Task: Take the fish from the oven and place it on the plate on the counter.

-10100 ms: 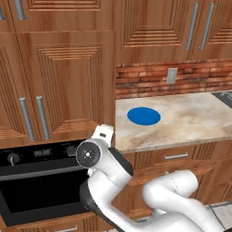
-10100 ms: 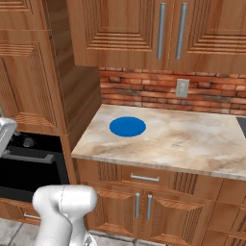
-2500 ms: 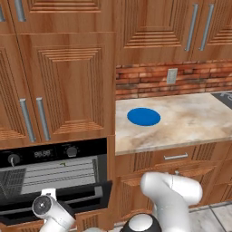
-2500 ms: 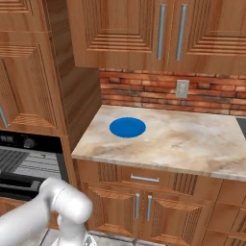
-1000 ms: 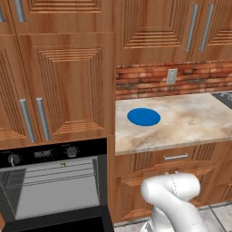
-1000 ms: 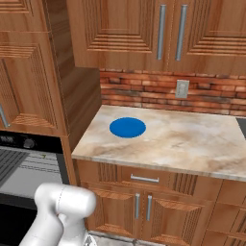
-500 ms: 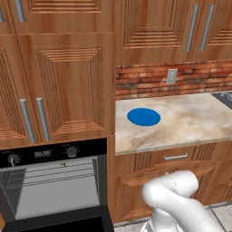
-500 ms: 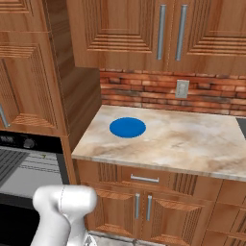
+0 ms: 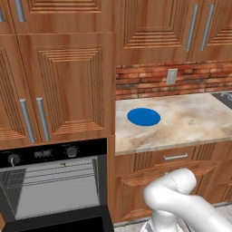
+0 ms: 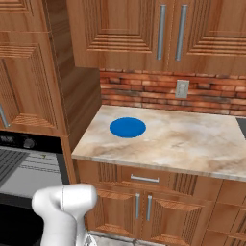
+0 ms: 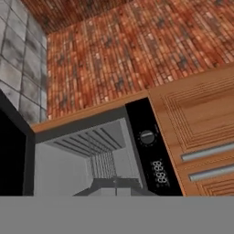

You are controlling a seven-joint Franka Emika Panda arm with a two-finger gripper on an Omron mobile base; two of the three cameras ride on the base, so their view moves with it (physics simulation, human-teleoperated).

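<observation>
- Left base view: the oven (image 9: 50,181) is seen at 8 o'clock with its door let down and grey racks exposed; a small greenish speck on the upper rack may be the fish (image 9: 64,164). The plate (image 9: 143,116) is set on the counter (image 9: 195,122), right of centre.
- Right base view: the plate (image 10: 127,127) is placed at the counter's (image 10: 192,144) left end; the oven (image 10: 24,168) is found at 8 o'clock.
- Hand view: the open oven (image 11: 91,160) is shown rolled sideways. Whether the gripper is released or clenched cannot be told.

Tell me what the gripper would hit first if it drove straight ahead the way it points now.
Probably the oven. The hand view looks into its open cavity, with the grey wire racks ahead, so the way seems to lead inside toward them. Depth is unclear, and the fingertips themselves cannot be made out.
</observation>
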